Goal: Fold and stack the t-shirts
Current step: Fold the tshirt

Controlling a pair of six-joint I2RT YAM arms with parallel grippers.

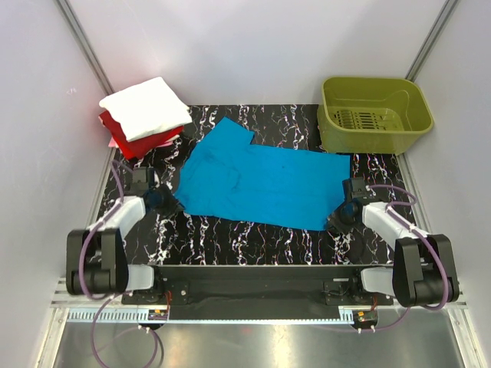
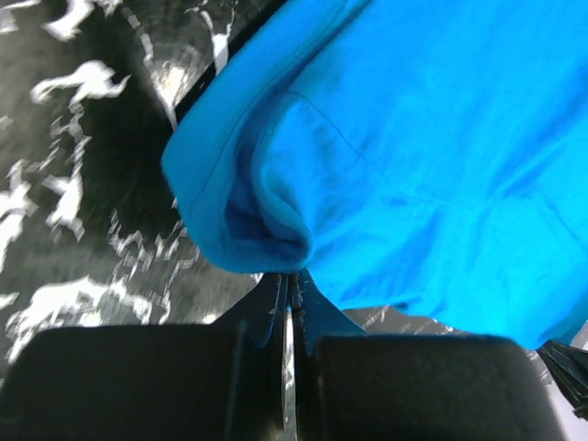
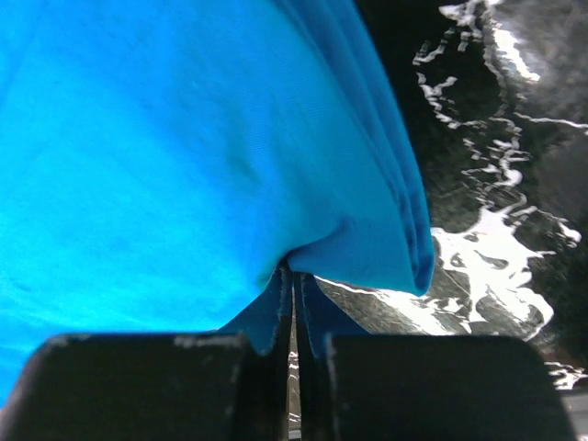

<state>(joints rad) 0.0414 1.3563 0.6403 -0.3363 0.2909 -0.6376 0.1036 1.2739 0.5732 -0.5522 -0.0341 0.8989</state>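
Note:
The turquoise-blue t-shirt point(image 1: 261, 182) lies spread across the middle of the black marbled table. My left gripper point(image 1: 165, 201) is shut on its near left edge; the left wrist view shows the blue cloth point(image 2: 404, 147) bunched at the closed jaws point(image 2: 292, 280). My right gripper point(image 1: 343, 208) is shut on its near right edge; the right wrist view shows folded blue layers point(image 3: 184, 147) pinched at the closed jaws point(image 3: 294, 276). The white t-shirt point(image 1: 146, 107) lies folded on top of the folded red t-shirt point(image 1: 130, 138) at the back left.
An olive-green plastic basket point(image 1: 373, 115) stands at the back right corner. Bare marbled table point(image 1: 245, 241) shows along the near edge in front of the blue shirt. White walls close in the left, right and back sides.

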